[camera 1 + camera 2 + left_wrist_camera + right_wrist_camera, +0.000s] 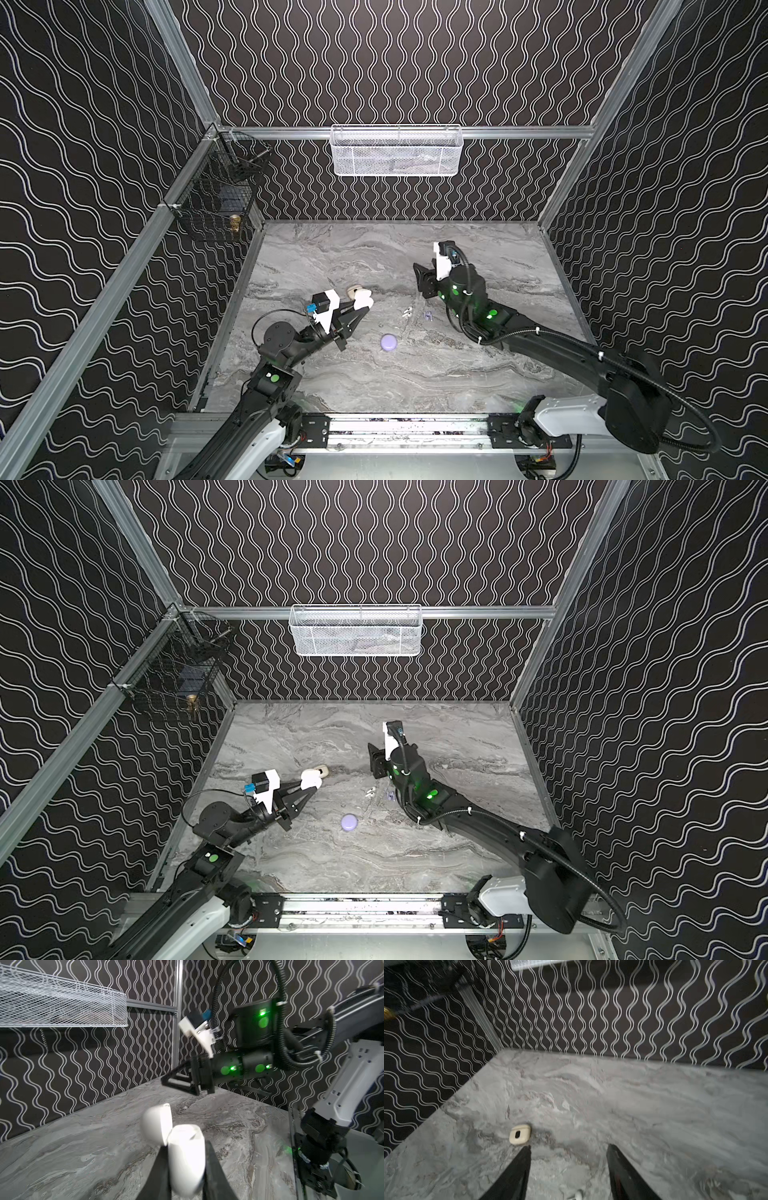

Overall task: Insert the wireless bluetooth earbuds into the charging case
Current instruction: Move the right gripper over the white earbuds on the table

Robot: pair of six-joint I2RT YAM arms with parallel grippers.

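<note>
At the far left, on the side wall, we saw a black wire basket (pixel 216 191) hanging above the table's corner. Right of it, the left gripper (pixel 362 306) was clamped on the body of a white charging case (pixel 364 298), whose lid (pixel 156 1124) stood swung open. The left wrist view showed the case pinched between both black fingers (pixel 161 1167). Just beyond it, on the far side, a beige case (pixel 354 291) lay on the grey marble table (pixel 415 374), and the right wrist view showed a dark opening on its face. Nearer to us and a little right sat a round lavender case (pixel 389 343), closed. On the far wall hung a white mesh basket (pixel 395 151). Right of the held case and apart from it, the white earbuds (pixel 406 311) lay loose on the table. A pale lavender earbud (pixel 428 316) lay just beside them to the right. Farthest right, the right gripper (pixel 419 279) hovered beyond the earbuds, its fingers spread to a middling width with nothing between them.
</note>
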